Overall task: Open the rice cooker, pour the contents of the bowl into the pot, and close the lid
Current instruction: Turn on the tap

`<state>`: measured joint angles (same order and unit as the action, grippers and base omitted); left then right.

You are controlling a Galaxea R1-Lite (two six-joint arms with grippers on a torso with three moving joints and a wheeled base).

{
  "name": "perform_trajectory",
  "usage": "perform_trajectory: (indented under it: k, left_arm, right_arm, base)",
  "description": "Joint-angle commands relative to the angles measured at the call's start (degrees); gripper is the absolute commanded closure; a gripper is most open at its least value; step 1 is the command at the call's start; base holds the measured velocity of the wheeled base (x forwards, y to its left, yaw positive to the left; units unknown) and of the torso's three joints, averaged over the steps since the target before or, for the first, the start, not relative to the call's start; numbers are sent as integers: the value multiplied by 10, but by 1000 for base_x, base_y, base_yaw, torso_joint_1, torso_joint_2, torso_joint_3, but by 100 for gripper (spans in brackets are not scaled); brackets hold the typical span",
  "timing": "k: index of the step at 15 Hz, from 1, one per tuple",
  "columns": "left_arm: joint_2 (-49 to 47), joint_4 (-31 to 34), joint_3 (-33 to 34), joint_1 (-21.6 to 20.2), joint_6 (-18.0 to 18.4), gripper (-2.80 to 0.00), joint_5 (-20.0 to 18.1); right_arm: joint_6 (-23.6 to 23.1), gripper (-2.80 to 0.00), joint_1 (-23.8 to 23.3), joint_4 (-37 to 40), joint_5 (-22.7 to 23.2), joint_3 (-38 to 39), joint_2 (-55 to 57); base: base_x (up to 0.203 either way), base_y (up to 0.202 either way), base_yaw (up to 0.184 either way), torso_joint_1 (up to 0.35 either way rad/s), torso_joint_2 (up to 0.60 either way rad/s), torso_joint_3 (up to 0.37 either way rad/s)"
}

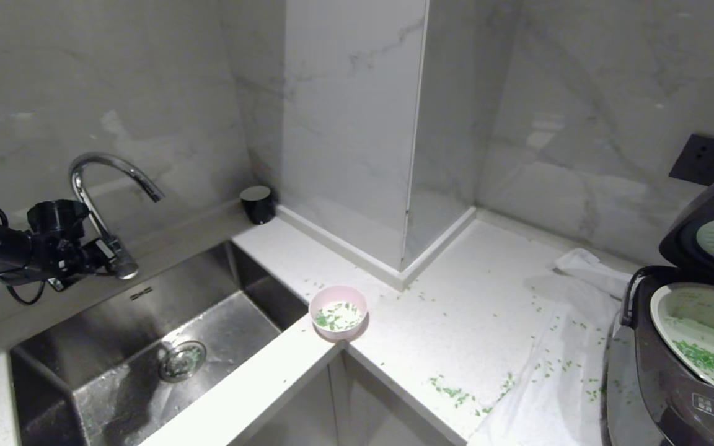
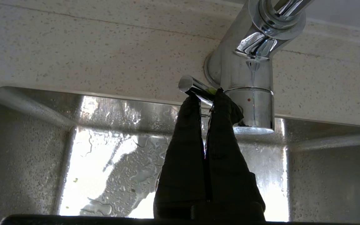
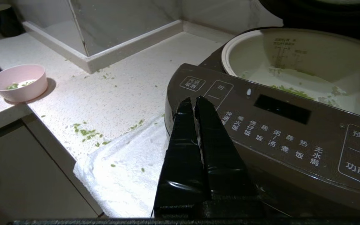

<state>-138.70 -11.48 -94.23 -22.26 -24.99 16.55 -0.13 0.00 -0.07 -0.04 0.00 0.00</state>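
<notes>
Rice cooker [image 1: 679,371] stands lid-up on a white cloth [image 1: 549,384] over the speckled desk [image 1: 456,291]; left hand [image 2: 205,97] pinches the faucet lever [image 2: 194,87]; right hand [image 3: 194,103] pressed together.

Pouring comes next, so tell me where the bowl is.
Head view: the bowl sits at the counter's inner corner, just right of the sink, well left of the cooker.
</notes>
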Motion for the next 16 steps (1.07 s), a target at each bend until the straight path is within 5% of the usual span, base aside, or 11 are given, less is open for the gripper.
perform_trajectory:
  k: [1, 16]
  left_arm:
    - [-1, 0, 0, 0, -2, 0, 2]
    - [39, 1, 45, 12, -7, 0, -1]
  right_arm:
    - [0, 0, 0, 0, 0, 0, 0]
    - [0, 0, 0, 0, 0, 0, 0]
  base:
    - [0, 0, 0, 0, 0, 0]
    - [0, 0, 0, 0, 0, 0]
